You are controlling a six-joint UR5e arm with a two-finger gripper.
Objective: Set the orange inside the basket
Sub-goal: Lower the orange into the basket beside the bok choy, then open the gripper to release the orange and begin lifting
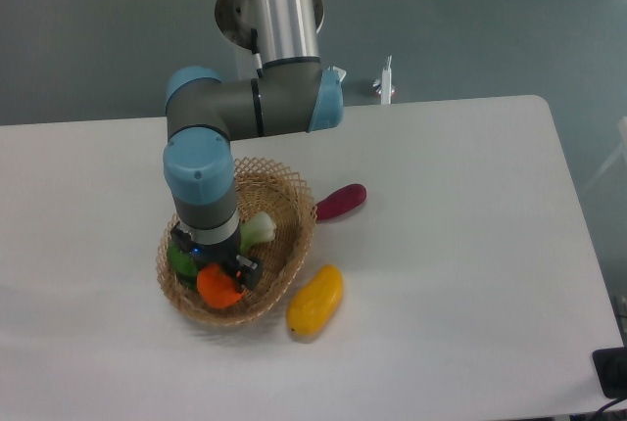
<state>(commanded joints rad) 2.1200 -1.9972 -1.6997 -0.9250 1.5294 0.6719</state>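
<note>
The orange (217, 287) is low inside the woven wicker basket (290, 208), at its front part. My gripper (216, 266) points straight down into the basket, right over the orange. Its black fingers (245, 271) sit close against the orange's sides, so it looks shut on the orange. The wrist hides the top of the orange and most of the jaws. A green vegetable (181, 261) and a pale green-white vegetable (259, 229) also lie in the basket beside the gripper.
A yellow mango-like fruit (315, 301) lies on the white table just right of the basket's front. A dark purple-red vegetable (341, 202) lies behind it by the basket's right rim. A small white object (386, 81) stands at the table's far edge.
</note>
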